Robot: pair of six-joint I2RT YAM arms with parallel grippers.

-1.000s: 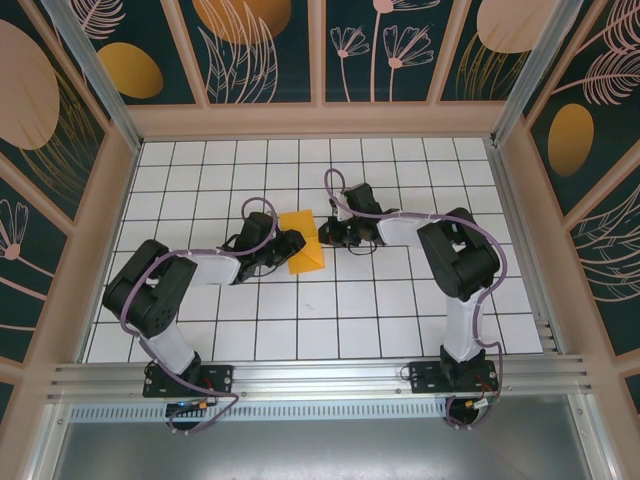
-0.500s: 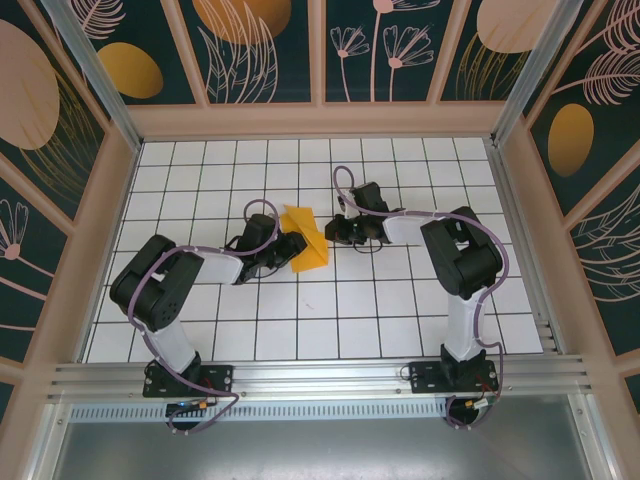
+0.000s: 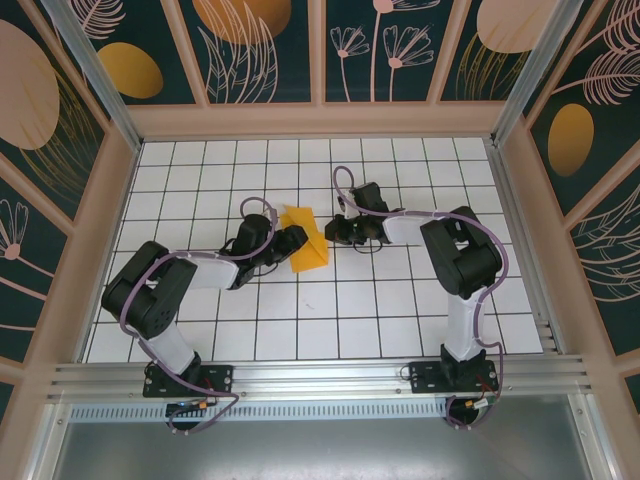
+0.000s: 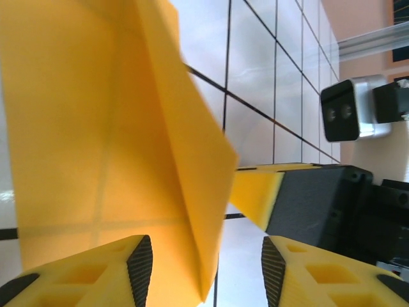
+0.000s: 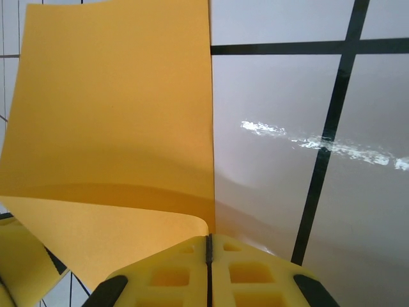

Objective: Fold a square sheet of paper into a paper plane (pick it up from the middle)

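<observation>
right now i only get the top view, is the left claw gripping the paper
observer: no, its wrist view shows the left claw open, straddling the raised fold of the paper
operator: and the right one
observer: the right claw is shut, and the paper's edge curls into its closed tips, so it looks pinched
operator: is the paper lying flat
observer: no, one flap stands up off the table along a crease
</observation>
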